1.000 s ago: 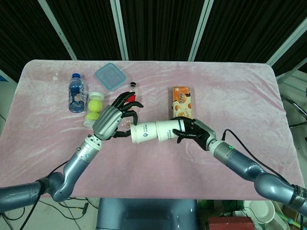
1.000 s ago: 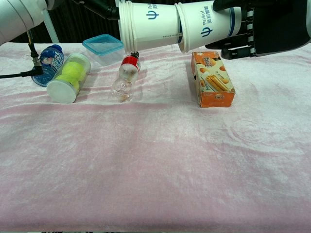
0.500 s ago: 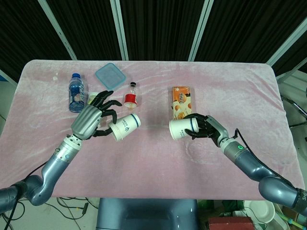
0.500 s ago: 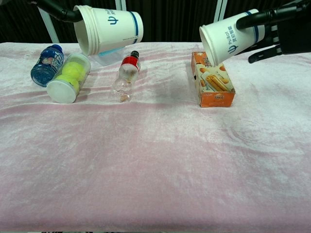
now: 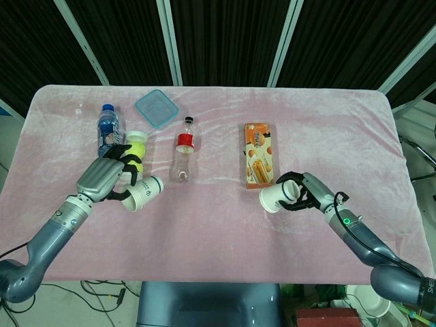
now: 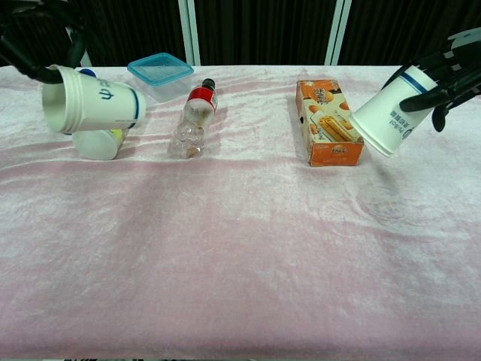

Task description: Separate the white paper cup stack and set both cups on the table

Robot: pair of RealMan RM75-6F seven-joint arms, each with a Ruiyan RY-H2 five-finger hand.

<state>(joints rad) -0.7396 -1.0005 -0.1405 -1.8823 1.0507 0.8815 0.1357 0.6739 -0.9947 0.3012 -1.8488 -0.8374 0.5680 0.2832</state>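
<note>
With arms spread wide, left hand [image 5: 102, 178] grips one cup [image 5: 144, 193] sideways, right hand [image 5: 306, 193] grips other cup [image 5: 277, 197] tilted.

Front pink cloth [image 6: 240, 263] bare – snack box [image 6: 328, 122], bottle [image 6: 192, 116] crowd back strip

The table [image 5: 225, 231] is covered by a wrinkled pink velvet-like cloth. Behind it hang black curtains [image 5: 225, 41] crossed by slanted white frame bars [image 5: 170, 41]. Cables [image 5: 88, 289], possibly power leads, lie on the floor below.
</note>
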